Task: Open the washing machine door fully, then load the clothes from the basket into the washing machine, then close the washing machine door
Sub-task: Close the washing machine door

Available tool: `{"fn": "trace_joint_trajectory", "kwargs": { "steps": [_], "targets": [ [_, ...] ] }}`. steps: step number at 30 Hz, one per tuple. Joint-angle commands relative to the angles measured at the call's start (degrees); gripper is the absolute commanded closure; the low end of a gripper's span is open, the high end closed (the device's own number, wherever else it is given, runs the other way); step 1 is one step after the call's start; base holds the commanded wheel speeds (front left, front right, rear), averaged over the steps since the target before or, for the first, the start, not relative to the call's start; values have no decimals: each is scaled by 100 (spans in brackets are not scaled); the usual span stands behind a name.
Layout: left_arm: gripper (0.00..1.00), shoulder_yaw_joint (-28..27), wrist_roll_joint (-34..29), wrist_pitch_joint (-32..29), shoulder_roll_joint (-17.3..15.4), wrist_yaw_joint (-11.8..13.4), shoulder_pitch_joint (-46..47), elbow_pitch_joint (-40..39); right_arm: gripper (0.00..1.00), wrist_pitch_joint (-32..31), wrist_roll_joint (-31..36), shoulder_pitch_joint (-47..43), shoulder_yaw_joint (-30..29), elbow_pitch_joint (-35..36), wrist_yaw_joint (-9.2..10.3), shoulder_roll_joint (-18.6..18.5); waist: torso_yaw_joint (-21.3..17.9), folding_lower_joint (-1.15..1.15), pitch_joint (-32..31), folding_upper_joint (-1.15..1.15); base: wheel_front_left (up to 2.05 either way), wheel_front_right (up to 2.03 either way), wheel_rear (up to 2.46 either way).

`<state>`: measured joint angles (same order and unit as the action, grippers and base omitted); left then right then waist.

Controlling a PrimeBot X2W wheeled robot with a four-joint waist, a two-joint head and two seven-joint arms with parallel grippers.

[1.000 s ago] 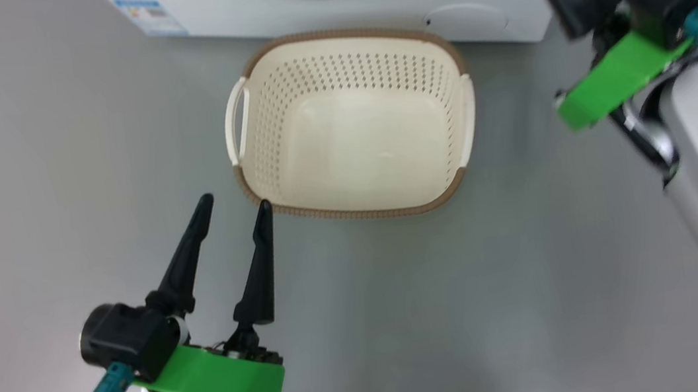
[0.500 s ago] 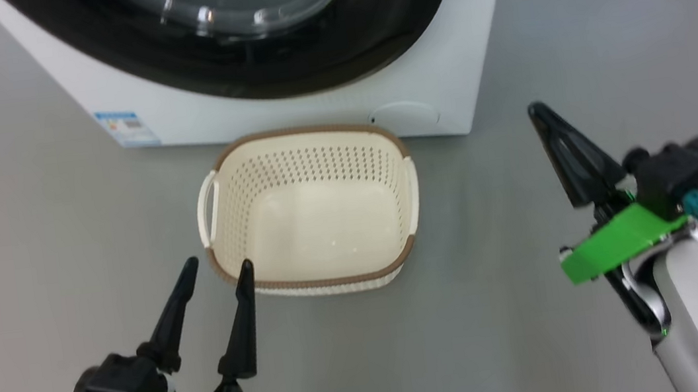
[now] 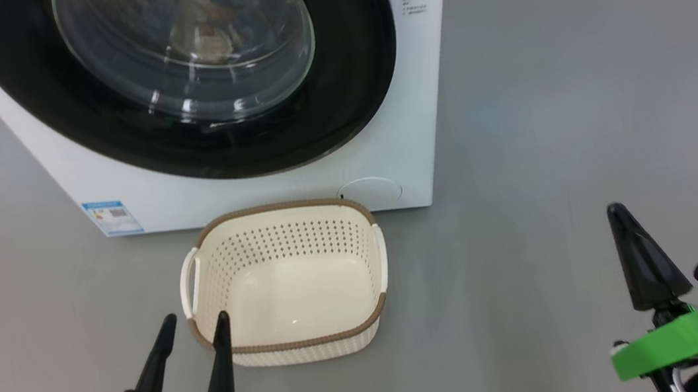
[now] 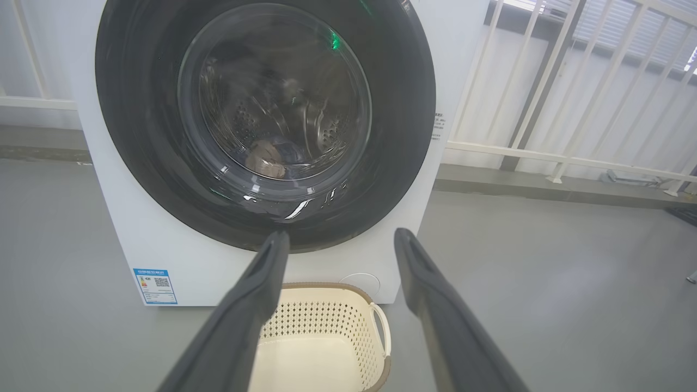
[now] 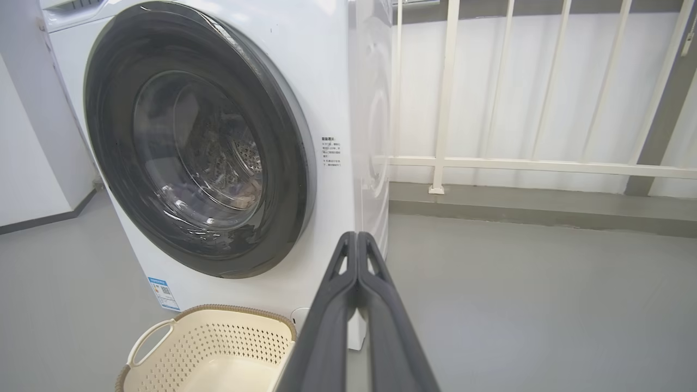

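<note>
white washer, glossy black door rim, blue label; before the washer, cream hole-dotted basket with brown rim; grey floor.

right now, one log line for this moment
washing machine door: shut | basket: empty, on floor | clothes: inside drum | left gripper: open, empty | right gripper: shut, empty

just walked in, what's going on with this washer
Nothing is being handled. The round black-rimmed glass door of the white front-loading washing machine is shut, with clothes visible behind it. The cream perforated plastic basket in front is empty. Left gripper open, right gripper shut, both holding nothing.
</note>
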<state>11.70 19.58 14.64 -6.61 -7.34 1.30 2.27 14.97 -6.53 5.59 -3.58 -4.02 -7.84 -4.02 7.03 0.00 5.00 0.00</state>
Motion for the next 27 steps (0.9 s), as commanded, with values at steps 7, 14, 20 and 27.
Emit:
{"fn": "trace_joint_trajectory", "kwargs": {
  "steps": [7,14,20,27],
  "targets": [
    [0,-346,17,36,-45,-14,-94,-26,100,3,-165,-479,-385,304,35,109,-236,0,-344,0,0,0,0],
    [0,-503,-19,36,37,-14,-194,27,0,3,-267,-685,-472,223,35,112,-278,0,-399,0,0,0,0],
    [0,-671,-83,36,126,-14,-219,24,0,3,-229,-716,-436,166,35,113,-269,0,-419,0,0,0,0],
    [0,-710,-146,36,195,-14,-247,6,0,3,-226,-698,-422,169,35,113,-245,0,-426,0,0,0,0]
  ]
}}
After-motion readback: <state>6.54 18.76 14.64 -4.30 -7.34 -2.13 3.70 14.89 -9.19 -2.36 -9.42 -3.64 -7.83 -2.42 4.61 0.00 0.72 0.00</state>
